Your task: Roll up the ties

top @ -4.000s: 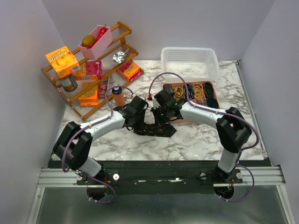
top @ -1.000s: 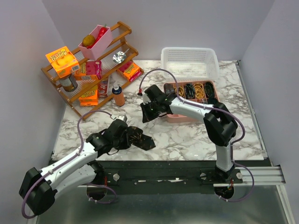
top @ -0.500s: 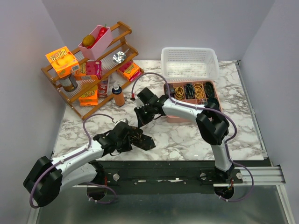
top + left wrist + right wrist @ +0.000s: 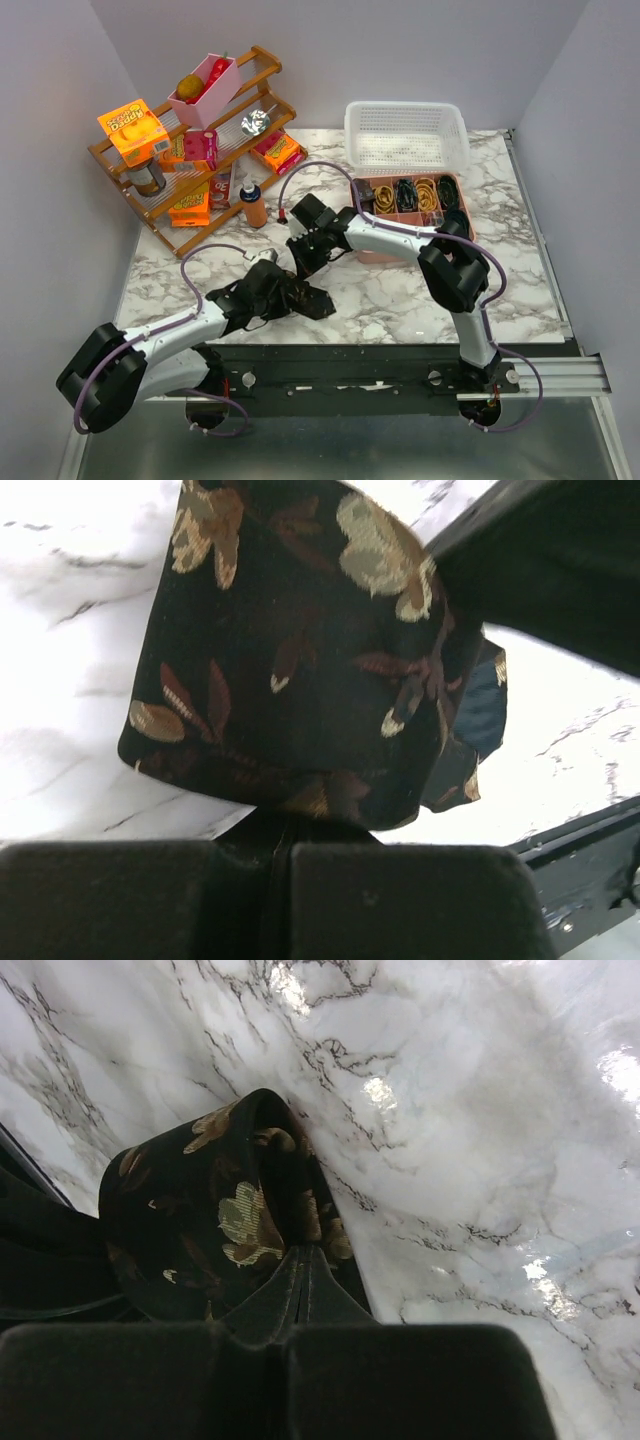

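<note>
You are rolling one tie (image 4: 314, 301). The left gripper (image 4: 284, 297) is clamping it, and the right gripper (image 4: 301, 262), at its 1 o'clock, is pinching a fold. The next move likely calls for an even, taut wind.

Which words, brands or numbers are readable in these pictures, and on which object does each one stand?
"APP...": orange carton on the wooden rack; remaining letters blurred.
The red and orange boxes: print too small to read.
Wrist views: no text, only the patterned tie.
</note>
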Available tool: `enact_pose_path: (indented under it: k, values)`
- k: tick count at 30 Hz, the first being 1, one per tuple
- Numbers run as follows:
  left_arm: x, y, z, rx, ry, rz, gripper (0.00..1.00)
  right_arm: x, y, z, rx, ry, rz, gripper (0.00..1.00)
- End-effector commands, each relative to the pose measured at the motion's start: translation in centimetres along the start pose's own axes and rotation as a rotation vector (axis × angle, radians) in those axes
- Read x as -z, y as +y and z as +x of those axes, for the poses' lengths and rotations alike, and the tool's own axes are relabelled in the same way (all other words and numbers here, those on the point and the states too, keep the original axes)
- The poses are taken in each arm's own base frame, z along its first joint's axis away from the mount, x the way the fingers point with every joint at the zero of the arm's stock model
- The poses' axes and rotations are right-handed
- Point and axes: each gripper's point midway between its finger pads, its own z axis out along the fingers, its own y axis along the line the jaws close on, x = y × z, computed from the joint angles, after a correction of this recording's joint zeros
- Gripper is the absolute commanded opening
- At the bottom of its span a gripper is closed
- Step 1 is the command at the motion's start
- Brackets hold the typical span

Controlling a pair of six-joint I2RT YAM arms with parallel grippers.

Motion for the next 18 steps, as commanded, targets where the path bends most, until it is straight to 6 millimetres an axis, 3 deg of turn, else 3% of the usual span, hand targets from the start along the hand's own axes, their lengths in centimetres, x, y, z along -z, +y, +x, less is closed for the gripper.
enact_pose_path:
  k: [1,7,14,18]
  values:
    - [-1.1,3.9,2.4,-0.002,0.04,-0.118,0.0,1.0,1.7,1.0,0.028,0.03,-0.034,0.01]
    - [-1.7,4.1,2.6,0.009,0.04,-0.115,0.0,1.2,1.9,1.2,0.047,0.034,-0.028,0.01]
    - [-2.3,2.9,0.9,-0.05,0.018,-0.124,0.0,1.5,0.4,0.7,0.058,0.028,0.069,0.01]
    - [-2.7,3.1,1.1,-0.066,0.039,-0.149,0.0,1.8,-0.8,0.0,0.039,0.009,0.146,0.01]
